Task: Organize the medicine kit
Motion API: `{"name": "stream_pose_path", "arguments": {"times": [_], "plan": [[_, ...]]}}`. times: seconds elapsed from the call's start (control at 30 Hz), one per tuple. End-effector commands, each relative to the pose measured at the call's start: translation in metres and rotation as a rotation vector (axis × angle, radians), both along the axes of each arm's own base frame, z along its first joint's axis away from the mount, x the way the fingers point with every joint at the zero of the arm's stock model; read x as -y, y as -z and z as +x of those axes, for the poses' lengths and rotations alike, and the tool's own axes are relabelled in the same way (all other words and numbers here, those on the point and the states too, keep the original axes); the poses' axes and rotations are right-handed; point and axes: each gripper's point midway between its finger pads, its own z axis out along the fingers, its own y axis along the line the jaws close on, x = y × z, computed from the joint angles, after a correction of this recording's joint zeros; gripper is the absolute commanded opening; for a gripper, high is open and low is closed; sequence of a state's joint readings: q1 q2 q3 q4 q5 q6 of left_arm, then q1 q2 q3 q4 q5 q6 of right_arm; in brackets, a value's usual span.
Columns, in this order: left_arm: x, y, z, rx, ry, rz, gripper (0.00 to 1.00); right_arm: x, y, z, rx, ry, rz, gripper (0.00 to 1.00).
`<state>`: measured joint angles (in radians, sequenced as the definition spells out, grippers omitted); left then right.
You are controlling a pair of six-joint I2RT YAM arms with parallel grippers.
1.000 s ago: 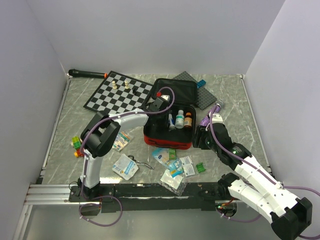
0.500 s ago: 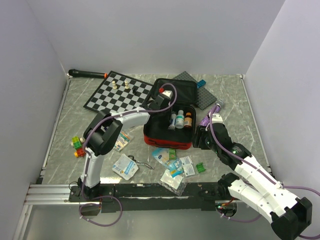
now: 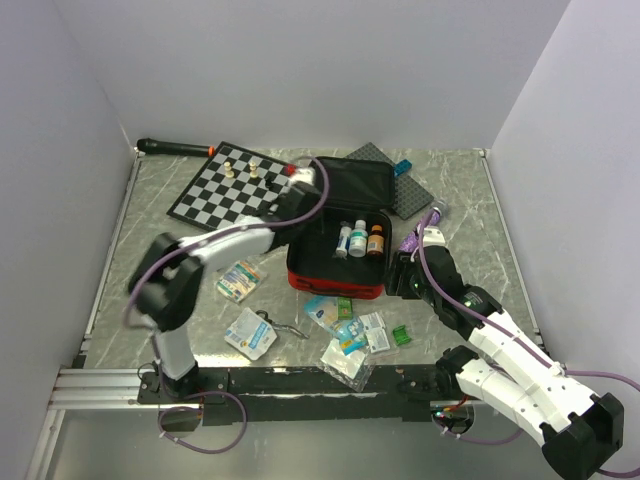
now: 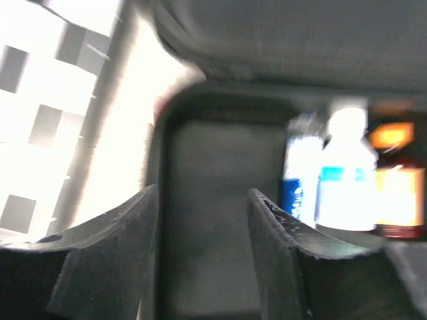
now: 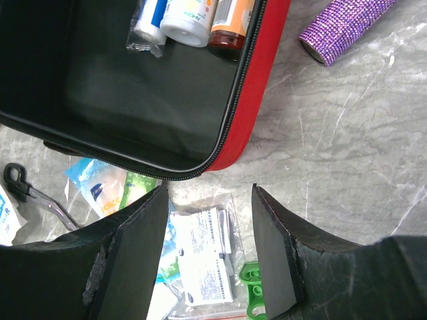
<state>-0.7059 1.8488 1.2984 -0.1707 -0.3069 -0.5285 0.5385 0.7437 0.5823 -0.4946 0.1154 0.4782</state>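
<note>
The medicine kit (image 4: 207,173) was motion-blurred in my left wrist view, the chessboard (image 4: 40,100) glaring white; my right view was sharp.

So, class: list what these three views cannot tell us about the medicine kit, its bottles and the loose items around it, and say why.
- Bottles: labels blurred in the left wrist view, too small in the top view.
- Packets: print too small in the top view.
- Medicine kit: lid and far side cut off by the right wrist view's edges.
- Purple roll: far end cut off by the same view's top edge.
</note>
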Motion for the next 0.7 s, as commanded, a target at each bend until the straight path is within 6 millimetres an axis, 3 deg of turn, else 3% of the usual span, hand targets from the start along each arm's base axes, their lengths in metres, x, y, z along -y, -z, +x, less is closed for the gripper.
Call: {"name": "stream_pose_path", "arguments": {"times": [0.0,0.1,0.2,0.33,0.37,0.47,0.57,0.67], "plan": [[-0.044,-0.122,-0.001,0.257,-0.165,-0.128,0.62,0.0,-0.008,0.006,0.03,0.016,0.016,0.6],[-0.067,-0.143,-0.026,0.3,-0.197,-0.151,0.63,0.0,-0.006,0.004,0.028,0.012,0.016,0.6],[-0.102,-0.14,-0.055,0.303,-0.297,-0.197,0.64,0.0,-0.005,0.003,0.023,0.007,0.018,0.6],[-0.135,-0.11,-0.099,0.237,-0.378,-0.288,0.59,-0.002,-0.001,0.001,0.015,-0.004,0.022,0.6],[-0.135,-0.108,-0.11,0.224,-0.346,-0.324,0.67,-0.004,0.0,0.0,0.013,-0.015,0.026,0.6],[-0.11,-0.097,-0.141,0.201,-0.133,-0.451,0.78,-0.009,0.001,0.001,0.015,-0.034,0.039,0.6],[-0.082,-0.083,-0.169,0.155,0.024,-0.513,0.75,-0.012,0.0,0.003,0.011,-0.044,0.045,0.6],[-0.046,-0.064,-0.188,0.084,0.134,-0.448,0.72,-0.014,0.002,0.004,0.002,-0.048,0.039,0.6]]}}
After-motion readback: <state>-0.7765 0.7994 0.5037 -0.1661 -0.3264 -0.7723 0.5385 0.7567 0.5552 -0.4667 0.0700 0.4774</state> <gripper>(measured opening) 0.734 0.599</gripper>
